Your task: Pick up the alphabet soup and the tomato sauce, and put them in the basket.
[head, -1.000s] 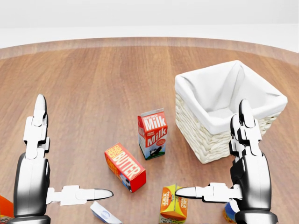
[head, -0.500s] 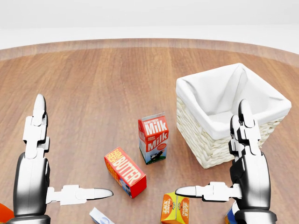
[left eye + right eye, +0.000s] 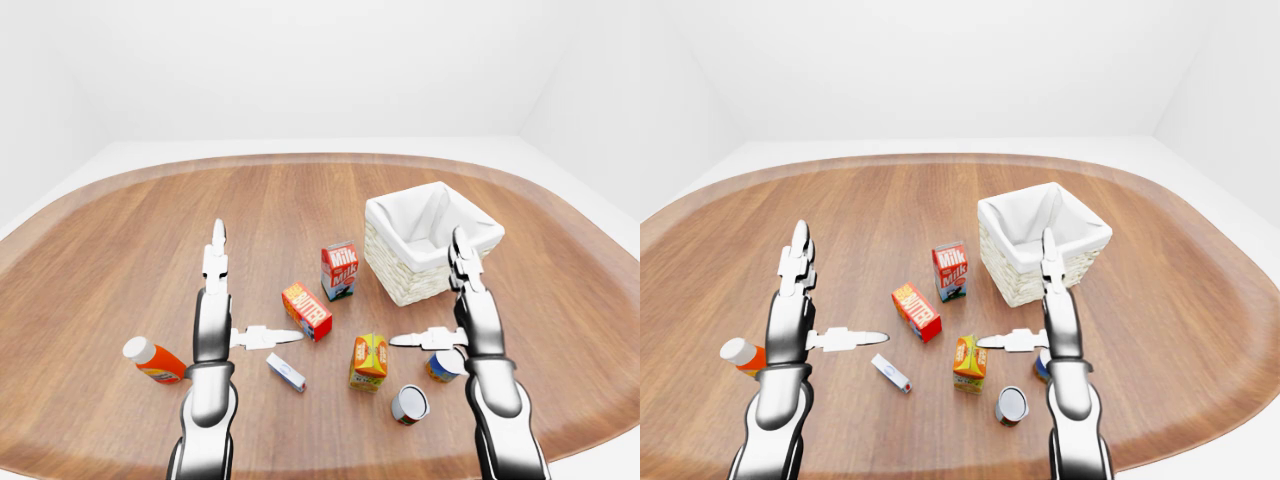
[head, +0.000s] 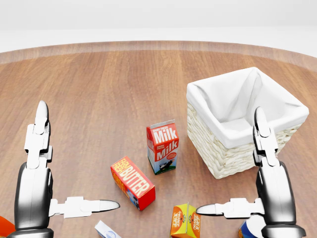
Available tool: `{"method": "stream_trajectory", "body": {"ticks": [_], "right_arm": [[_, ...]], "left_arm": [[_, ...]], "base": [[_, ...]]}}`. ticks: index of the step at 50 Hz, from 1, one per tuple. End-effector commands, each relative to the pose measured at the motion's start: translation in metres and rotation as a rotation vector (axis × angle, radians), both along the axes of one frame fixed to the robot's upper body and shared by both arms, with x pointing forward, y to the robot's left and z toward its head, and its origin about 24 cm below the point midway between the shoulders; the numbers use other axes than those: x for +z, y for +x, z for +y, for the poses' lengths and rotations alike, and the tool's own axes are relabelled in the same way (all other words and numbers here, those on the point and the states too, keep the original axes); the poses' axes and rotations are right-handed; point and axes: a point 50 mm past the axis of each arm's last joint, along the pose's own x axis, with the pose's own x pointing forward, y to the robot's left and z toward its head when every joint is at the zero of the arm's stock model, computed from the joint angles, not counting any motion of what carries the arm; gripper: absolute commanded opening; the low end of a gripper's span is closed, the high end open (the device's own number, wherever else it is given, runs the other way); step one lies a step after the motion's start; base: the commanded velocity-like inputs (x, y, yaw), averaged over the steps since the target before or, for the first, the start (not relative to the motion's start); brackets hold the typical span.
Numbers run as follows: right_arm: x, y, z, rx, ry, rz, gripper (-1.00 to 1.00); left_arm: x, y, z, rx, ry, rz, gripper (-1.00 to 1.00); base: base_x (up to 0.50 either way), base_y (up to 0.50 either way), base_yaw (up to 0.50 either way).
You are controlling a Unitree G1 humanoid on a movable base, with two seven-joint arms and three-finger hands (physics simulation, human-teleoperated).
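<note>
**Both hands open above the cans, nothing picked yet**

The right hand (image 3: pixel 462 300) is spread wide, fingers straight and thumb pointing toward the left hand, and it holds nothing. The left hand (image 3: pixel 222 300) is in the same flat, open pose, also empty. Two cans lie below and close to the right hand in the left-eye view: a blue-labelled can (image 3: pixel 443 365) just beside its wrist, and a red-sided can (image 3: pixel 409 404) standing upright a little lower, toward the left hand. Their labels are too small to read, so I cannot tell which is the alphabet soup and which the tomato sauce. The basket (image 3: pixel 431 240) stands just above the right hand's fingertips.

To do the reach well, the right hand likely needs to drop onto the nearer blue can with fingers and thumb on opposite sides, staying clear of the yellow carton (image 3: pixel 369 361) beside its thumb. The short carry then has to clear the basket's rim.

Counted: two cans, one basket, one milk carton (image 3: pixel 339 270), one butter box (image 3: pixel 306 310), one yellow carton, one orange bottle (image 3: pixel 153 361), one small white-and-blue box (image 3: pixel 285 372).
</note>
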Motion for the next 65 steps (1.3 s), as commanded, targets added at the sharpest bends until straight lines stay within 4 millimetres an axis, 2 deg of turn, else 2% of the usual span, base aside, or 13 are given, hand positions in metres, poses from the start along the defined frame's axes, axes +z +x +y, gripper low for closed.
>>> {"method": "stream_trajectory", "body": {"ticks": [1,14,15,20,26,28,35,43,52,65], "right_arm": [[-0.002,-0.009,-0.004,-0.033,-0.258,0.053,1.00],[0.009,-0.019,-0.009,-0.038,-0.371,0.054,1.00],[0.019,-0.022,-0.009,-0.029,-0.378,0.020,1.00],[0.025,-0.027,-0.011,-0.024,-0.402,0.017,1.00],[0.021,-0.030,-0.013,-0.027,-0.434,0.055,1.00],[0.013,-0.031,-0.015,-0.040,-0.459,0.099,1.00],[0.011,-0.034,-0.020,-0.049,-0.501,0.135,1.00],[0.003,-0.036,-0.029,-0.118,-0.575,0.193,1.00],[0.008,-0.037,-0.035,-0.165,-0.631,0.193,1.00],[0.002,-0.041,-0.041,-0.196,-0.696,0.252,1.00]], "left_arm": [[-0.001,0.000,0.000,0.002,0.000,0.003,1.00],[0.000,0.000,0.000,-0.001,0.000,0.002,1.00],[-0.001,0.000,0.000,0.000,0.000,0.005,1.00],[0.000,0.000,0.000,-0.002,0.000,0.002,1.00],[0.000,-0.001,-0.001,-0.002,0.003,0.001,1.00],[0.000,-0.001,-0.001,-0.002,0.003,0.002,1.00],[-0.001,-0.001,0.000,0.000,0.004,0.005,1.00],[-0.001,-0.001,0.000,0.000,0.004,0.006,1.00],[-0.001,-0.002,-0.001,-0.001,0.004,0.003,1.00],[-0.001,-0.001,0.000,0.000,0.003,0.004,1.00]], "base": [[0.00,0.00,0.00],[0.00,0.00,0.00],[0.00,0.00,0.00],[0.00,0.00,0.00],[0.00,0.00,0.00],[0.00,0.00,0.00],[0.00,0.00,0.00],[0.00,0.00,0.00],[0.00,0.00,0.00],[0.00,0.00,0.00]]}}
